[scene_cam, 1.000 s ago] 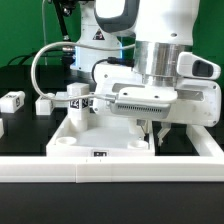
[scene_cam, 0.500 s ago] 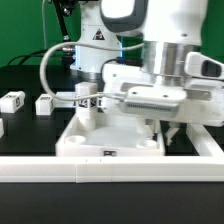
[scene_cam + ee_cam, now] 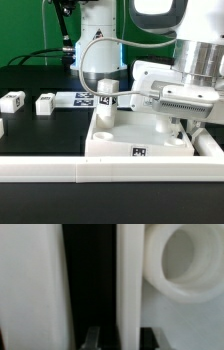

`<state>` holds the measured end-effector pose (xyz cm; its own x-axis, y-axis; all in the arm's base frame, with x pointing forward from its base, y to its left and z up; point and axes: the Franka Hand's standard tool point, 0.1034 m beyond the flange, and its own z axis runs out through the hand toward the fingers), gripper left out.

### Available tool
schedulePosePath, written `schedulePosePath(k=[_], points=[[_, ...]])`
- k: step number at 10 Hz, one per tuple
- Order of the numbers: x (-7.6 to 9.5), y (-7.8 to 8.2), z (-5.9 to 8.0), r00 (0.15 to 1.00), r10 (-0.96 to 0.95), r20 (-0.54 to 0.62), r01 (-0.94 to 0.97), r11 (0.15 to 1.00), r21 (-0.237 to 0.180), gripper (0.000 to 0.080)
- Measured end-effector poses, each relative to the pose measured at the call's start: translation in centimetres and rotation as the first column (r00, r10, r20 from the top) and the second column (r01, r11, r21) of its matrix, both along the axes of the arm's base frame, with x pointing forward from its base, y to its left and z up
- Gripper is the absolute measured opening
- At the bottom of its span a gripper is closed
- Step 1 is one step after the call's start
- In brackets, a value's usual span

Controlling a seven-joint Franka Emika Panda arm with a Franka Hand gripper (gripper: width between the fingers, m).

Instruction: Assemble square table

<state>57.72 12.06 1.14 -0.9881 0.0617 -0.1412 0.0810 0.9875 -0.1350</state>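
Observation:
The square table top [image 3: 140, 140] is a white slab with a raised rim, corner sockets and a tag on its near side. It lies flat on the black table behind the front rail. A tagged white leg [image 3: 106, 98] stands upright at its far left corner. My gripper [image 3: 181, 124] is down at the slab's right side. In the wrist view the gripper [image 3: 121, 340] has one dark finger on each side of the slab's rim wall [image 3: 130, 280], shut on it, beside a round corner socket [image 3: 185, 263]. Two loose legs [image 3: 12, 100] [image 3: 45, 103] lie at the left.
The long white L-shaped border rail [image 3: 110, 172] runs along the front, close to the slab's near edge. The marker board [image 3: 72, 98] lies flat behind the slab's left corner. Another white part [image 3: 2, 128] shows at the left edge. The robot base [image 3: 95, 50] stands behind.
The gripper and the slab, with the upright leg on it, have slid together toward the exterior view's right. The loose legs at the left have not moved.

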Motion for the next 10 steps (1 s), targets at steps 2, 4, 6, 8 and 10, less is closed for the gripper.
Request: schedulePosePath(k=[2, 4, 6, 8, 10], points=[[0.1, -0.2, -0.1, 1.0, 0.002, 0.003, -0.002, 1.0, 0.009, 0.0064], [0.1, -0.4, -0.1, 1.0, -0.003, 0.003, 0.003, 1.0, 0.009, 0.0064], [0.7, -1.7, -0.3, 0.998, 0.044, 0.041, -0.048, 0.994, 0.096, 0.0063], [0.6, -0.3, -0.1, 0.999, 0.027, 0.039, -0.031, 0.994, 0.105, 0.0063], [0.5, 0.6, 0.0, 1.0, 0.003, 0.03, -0.005, 0.996, 0.093, 0.0063]])
